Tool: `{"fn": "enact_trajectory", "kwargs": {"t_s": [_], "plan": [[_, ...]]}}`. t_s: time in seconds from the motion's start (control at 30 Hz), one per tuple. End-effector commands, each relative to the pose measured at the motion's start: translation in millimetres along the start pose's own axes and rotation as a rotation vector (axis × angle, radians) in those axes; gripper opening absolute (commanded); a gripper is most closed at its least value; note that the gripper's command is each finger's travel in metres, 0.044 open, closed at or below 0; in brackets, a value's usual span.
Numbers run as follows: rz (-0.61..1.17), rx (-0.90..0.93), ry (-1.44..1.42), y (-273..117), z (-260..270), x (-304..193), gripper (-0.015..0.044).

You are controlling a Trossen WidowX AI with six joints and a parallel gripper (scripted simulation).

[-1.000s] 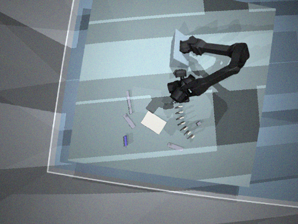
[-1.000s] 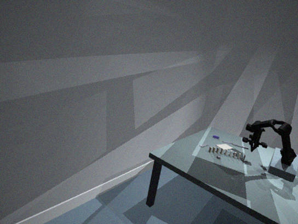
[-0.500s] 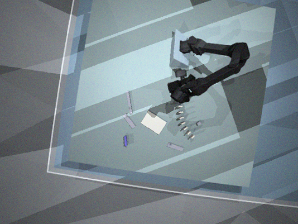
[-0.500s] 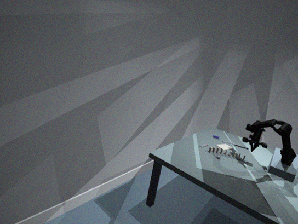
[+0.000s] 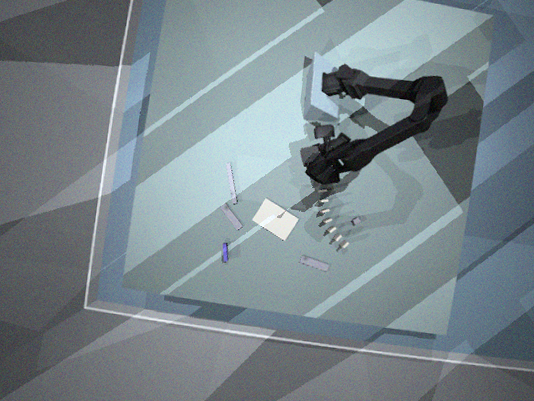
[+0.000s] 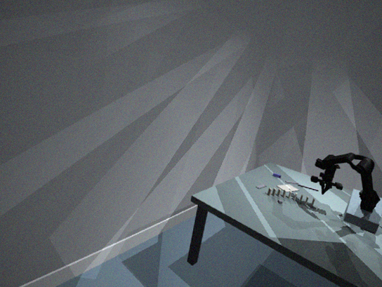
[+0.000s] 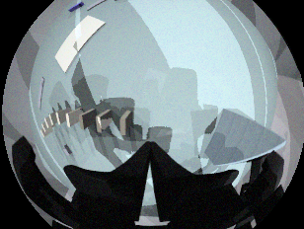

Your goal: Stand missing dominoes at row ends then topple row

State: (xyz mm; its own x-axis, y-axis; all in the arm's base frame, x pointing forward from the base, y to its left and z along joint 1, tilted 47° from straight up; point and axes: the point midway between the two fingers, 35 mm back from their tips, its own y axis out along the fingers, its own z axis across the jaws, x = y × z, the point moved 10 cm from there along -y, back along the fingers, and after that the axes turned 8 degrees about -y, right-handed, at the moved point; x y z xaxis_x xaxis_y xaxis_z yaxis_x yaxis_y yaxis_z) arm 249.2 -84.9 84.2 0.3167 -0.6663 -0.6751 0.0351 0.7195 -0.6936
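Several thin beige dominoes stand upright in a slightly curved row. The far-end domino [image 5: 343, 245] [image 6: 268, 191] is clear of the arm. The arm-side end domino [image 6: 312, 202] [image 7: 126, 122] stands upright beside its neighbour [image 7: 104, 120], with a gap between them. In the top view the arm partly covers that end of the row. My gripper [image 6: 323, 191] [image 7: 150, 145] is shut with nothing between its fingertips. It hangs above the table, past the arm-side end of the row and on the base side. In the top view its fingertips are hidden under the arm.
A cream plate [image 5: 275, 219] [image 6: 288, 187] [image 7: 81, 41] lies beside the row. A small grey block [image 5: 355, 220] [image 6: 279, 201] is on its other side. A grey bar [image 5: 314, 263] lies near the far end. A purple block [image 5: 224, 252] and two more bars lie farther off. The arm's pale base block [image 5: 317, 105] [image 7: 242, 138] stands behind.
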Motion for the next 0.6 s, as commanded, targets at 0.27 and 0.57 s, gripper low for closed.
{"fn": "enact_trajectory", "kwargs": {"t_s": [0.27,0.57], "plan": [[0.0,0.006,0.002,3,1,0,0.0],[0.005,0.008,0.002,80,-2,-3,0.0]]}}
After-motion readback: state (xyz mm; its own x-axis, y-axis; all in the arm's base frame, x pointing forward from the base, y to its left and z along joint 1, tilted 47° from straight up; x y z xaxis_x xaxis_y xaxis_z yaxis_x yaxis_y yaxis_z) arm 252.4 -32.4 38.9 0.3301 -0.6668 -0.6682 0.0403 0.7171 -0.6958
